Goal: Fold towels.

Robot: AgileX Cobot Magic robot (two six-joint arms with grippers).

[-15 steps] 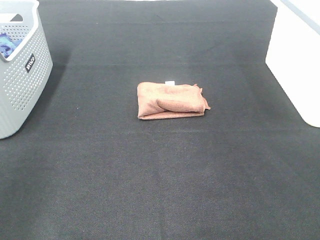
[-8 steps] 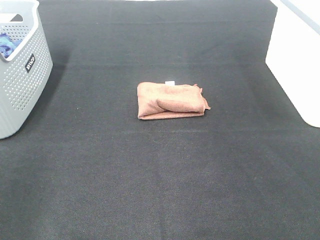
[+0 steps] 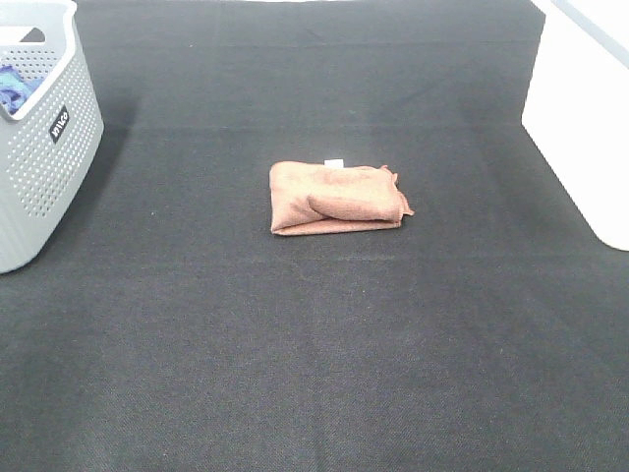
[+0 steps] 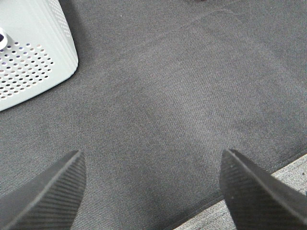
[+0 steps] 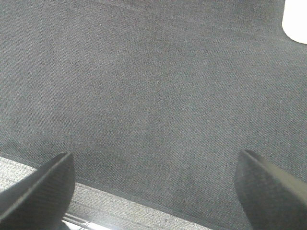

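Observation:
The reddish-brown towel lies folded into a small rectangle in the middle of the black mat, its white tag at the far edge. Neither arm shows in the exterior high view. My left gripper is open and empty above bare mat, near the grey basket. My right gripper is open and empty above bare mat near the mat's edge. The towel is out of both wrist views.
A grey perforated basket stands at the far left with a blue cloth inside; its corner shows in the left wrist view. A white container stands at the right edge, and a corner of it shows in the right wrist view.

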